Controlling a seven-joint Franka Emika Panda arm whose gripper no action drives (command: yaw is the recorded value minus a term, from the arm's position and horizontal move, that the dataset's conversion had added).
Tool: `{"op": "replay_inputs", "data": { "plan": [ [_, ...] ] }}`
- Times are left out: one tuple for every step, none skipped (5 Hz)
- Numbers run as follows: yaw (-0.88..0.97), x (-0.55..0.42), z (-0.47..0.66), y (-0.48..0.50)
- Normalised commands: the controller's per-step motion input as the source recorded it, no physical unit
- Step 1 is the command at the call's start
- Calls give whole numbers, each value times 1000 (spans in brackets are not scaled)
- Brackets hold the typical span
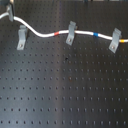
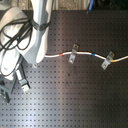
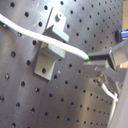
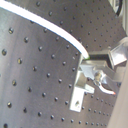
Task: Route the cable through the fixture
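All four pictures are small and soft, nothing crisp. The black board [image 1: 65, 90] is unevenly and dimly lit, with a pale sheen down its middle in the first exterior view. The cable [image 1: 82, 34] glows overexposed white in both exterior views. In the first wrist view the clip [image 3: 52, 47] is fairly sharp, the gripper [image 3: 107, 57] blurred, and the holes still show in the board's near corner.

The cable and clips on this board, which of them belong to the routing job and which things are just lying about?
Job:
- white cable
- left clip
- middle clip
- right clip
- gripper, holding the cable

Lying about:
- perforated black board
- black robot cables
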Motion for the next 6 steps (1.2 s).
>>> {"op": "replay_inputs", "data": {
  "plan": [
    [143, 157, 341, 111],
    [500, 59, 139, -28],
    [677, -60, 91, -101],
    [717, -102, 108, -137],
    [697, -119, 96, -131],
    [0, 7, 0, -8]
  ]
}}
